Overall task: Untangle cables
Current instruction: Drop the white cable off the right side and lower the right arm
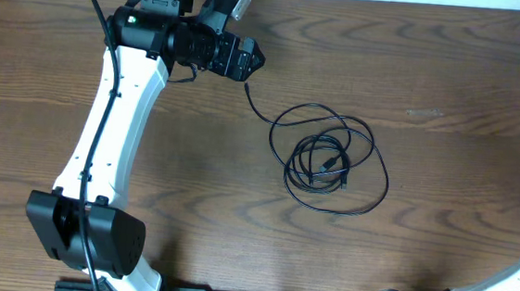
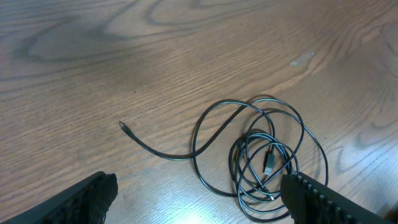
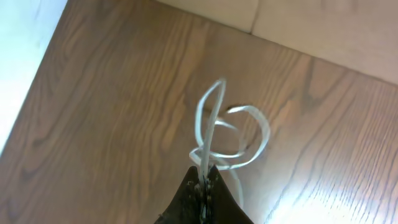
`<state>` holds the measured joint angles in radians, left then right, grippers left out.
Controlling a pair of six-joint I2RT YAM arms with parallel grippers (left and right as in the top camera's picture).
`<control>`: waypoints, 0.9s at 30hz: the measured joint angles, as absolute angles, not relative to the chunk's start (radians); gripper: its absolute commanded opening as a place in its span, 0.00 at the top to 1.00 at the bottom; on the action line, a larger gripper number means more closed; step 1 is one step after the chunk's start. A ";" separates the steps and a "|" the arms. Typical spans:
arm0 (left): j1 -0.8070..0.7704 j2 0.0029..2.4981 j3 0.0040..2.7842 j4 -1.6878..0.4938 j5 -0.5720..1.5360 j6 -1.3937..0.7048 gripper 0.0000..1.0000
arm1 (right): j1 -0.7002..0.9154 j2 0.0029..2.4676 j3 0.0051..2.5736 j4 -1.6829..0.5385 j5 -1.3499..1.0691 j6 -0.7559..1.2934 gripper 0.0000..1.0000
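A thin black cable (image 1: pixel 329 160) lies in loose overlapping loops mid-table, and one free tail runs up-left to a small plug end (image 1: pixel 249 87). My left gripper (image 1: pixel 248 61) hovers high above that end, open and empty. In the left wrist view the black cable coil (image 2: pixel 261 155) lies toward the right finger (image 2: pixel 323 202), its plug end (image 2: pixel 122 125) lies ahead, and the left gripper (image 2: pixel 198 186) stands wide. My right gripper (image 3: pixel 204 175) is shut on a white-grey cable (image 3: pixel 214 134), whose blurred loops hang above the wood. That gripper is outside the overhead view.
The table's far edge (image 1: pixel 364 2) runs along the top, just behind the left arm. A pale scuff (image 1: pixel 423 112) marks the wood right of the coil. In the right wrist view the table edge (image 3: pixel 46 68) slants down the left side.
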<state>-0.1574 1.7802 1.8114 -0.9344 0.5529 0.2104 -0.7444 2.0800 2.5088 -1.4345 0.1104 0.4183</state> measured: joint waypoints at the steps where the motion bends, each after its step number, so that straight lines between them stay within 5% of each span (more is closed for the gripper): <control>1: -0.157 1.780 1.811 -0.934 0.553 0.210 0.11 | -0.735 2.080 2.500 -1.428 0.121 0.416 0.99; 12: -0.157 1.780 1.811 -0.918 0.553 0.210 0.11 | -0.777 2.080 2.212 -1.304 0.181 0.409 0.99; 27: -0.157 1.780 1.811 -0.900 0.553 0.210 0.11 | -1.027 2.080 1.982 -1.230 0.183 0.417 0.99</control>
